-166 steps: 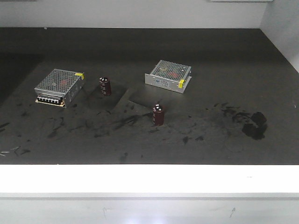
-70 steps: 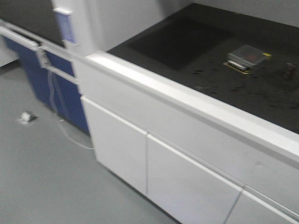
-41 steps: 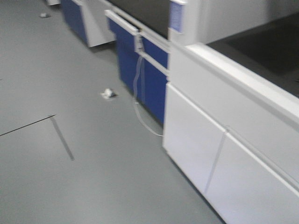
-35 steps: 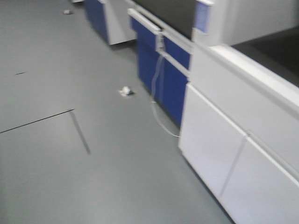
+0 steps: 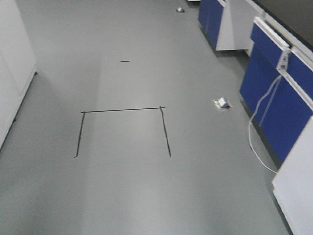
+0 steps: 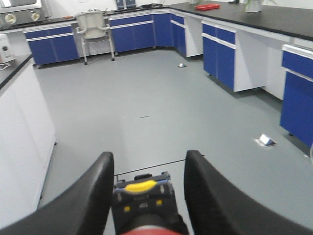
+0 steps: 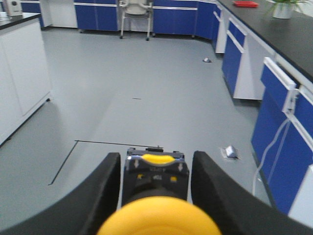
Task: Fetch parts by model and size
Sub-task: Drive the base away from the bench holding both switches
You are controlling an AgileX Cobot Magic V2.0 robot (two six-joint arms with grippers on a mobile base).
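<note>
The red-capped switch (image 6: 145, 208) and yellow-capped switch (image 7: 157, 215), pinched in my left gripper (image 6: 148, 171) and right gripper (image 7: 155, 159), may slip on a jolt.

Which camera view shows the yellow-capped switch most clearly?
The right wrist view: the yellow-capped switch sits large between the black fingers. The front view shows floor and blue cabinets, no switch; the left wrist view shows the red-capped switch instead.

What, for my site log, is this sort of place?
Probably a laboratory: long runs of blue base cabinets under black worktops line the walls, with a chair and open grey floor.
</note>
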